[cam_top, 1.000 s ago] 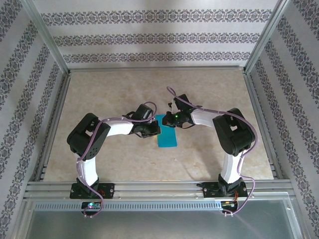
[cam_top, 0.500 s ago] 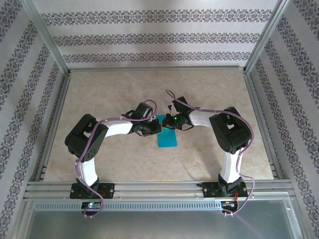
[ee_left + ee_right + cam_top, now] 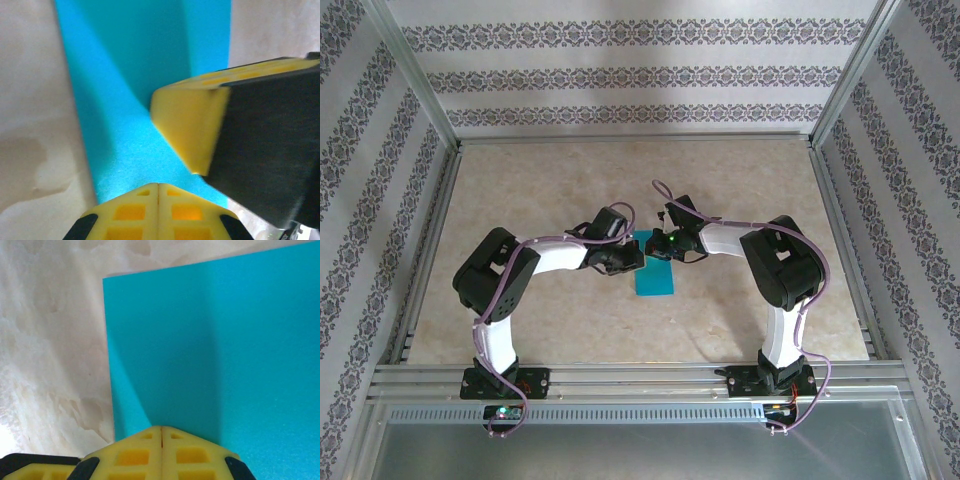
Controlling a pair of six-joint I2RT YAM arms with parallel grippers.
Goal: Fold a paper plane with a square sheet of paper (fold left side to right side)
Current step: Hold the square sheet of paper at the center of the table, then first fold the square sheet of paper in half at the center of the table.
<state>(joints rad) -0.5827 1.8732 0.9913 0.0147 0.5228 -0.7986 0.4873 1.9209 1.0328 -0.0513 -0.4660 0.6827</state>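
Note:
The teal-blue sheet of paper (image 3: 656, 279) lies flat mid-table as a narrow upright rectangle, not a paper plane. My left gripper (image 3: 633, 259) is shut, its tips pressing down on the sheet's upper left part. My right gripper (image 3: 655, 244) is shut too, its tips resting on the far end. In the left wrist view my closed tips (image 3: 158, 185) sit on the paper (image 3: 125, 85), with the right gripper's yellow finger (image 3: 187, 125) close ahead. The right wrist view has my closed tips (image 3: 161, 428) on the paper (image 3: 215, 340) near its left edge.
The beige marble-patterned table (image 3: 520, 190) spreads wide on all sides of the paper. Aluminium rails (image 3: 640, 378) run along the near edge, and frame posts (image 3: 420, 90) stand at the sides before patterned walls. Both elbows stick out sideways.
The right gripper has sunk slightly over the paper's far end, and the left wrist has shifted a little. The paper has stayed in place.

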